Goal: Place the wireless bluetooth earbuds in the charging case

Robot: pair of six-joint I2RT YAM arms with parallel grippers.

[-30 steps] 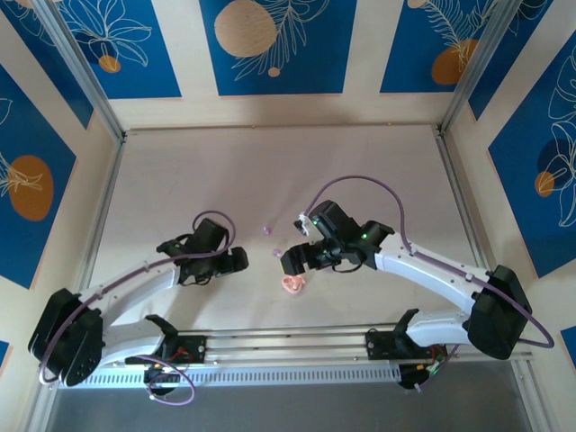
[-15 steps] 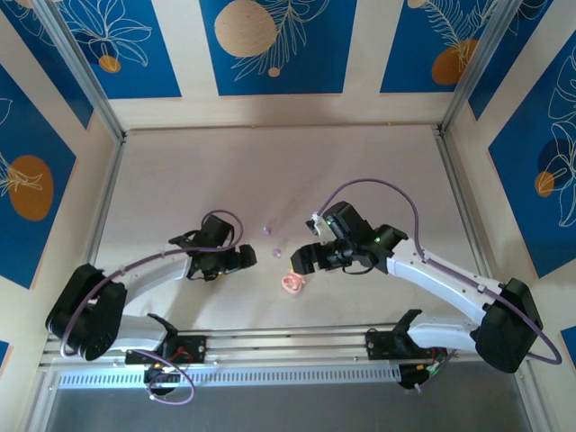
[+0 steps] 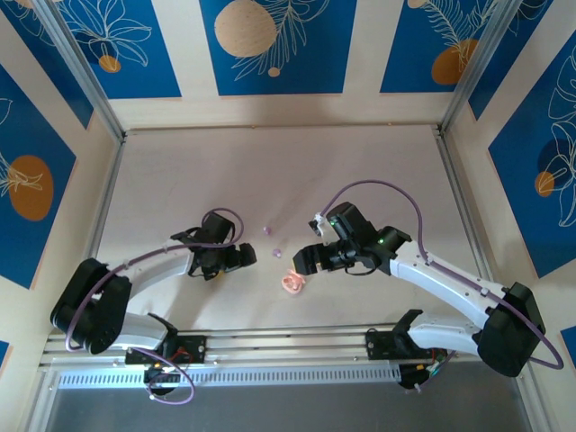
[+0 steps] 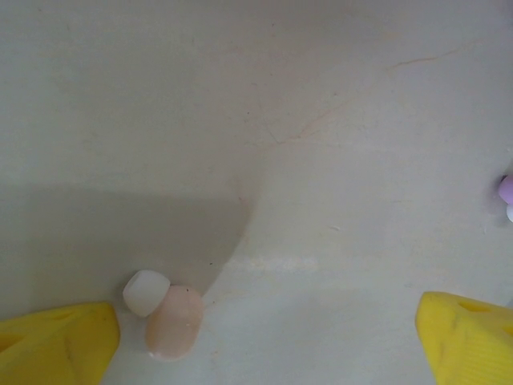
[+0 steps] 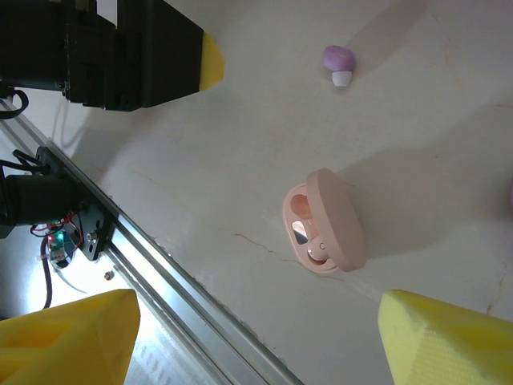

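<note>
1. The left gripper [image 4: 264,349] is standing with its jaws wide apart and is gripping nothing. Its yellow pads [image 4: 56,345] are showing at the two lower corners of the left wrist view.
2. A pale pink-white earbud [image 4: 164,313] is lying on the table [image 4: 256,120] in the gap between those pads, just beside the pad on the left of that view. Whether the earbud is touching the pad cannot be told.
3. In the top view, the left gripper [image 3: 243,257] is pointing toward the centre of the table, well apart from the right gripper [image 3: 302,261].
4. The right gripper [image 5: 256,345] is also standing with its jaws apart and is holding nothing. Bare table is showing between its yellow fingers [image 5: 449,341].
5. The charging case [image 5: 325,233], pink and oval, is lying on the table ahead of the right gripper with its lid tilted open. It is near the rail [image 5: 160,265] at the table's near edge.
6. In the top view, the charging case [image 3: 292,284] is sitting just beside the right gripper, on its near side.
7. The first purple earbud [image 3: 276,251] is lying between the two grippers, outside the case.
8. The second purple earbud [image 3: 266,230] is lying just beyond the first, also on the bare table.
</note>
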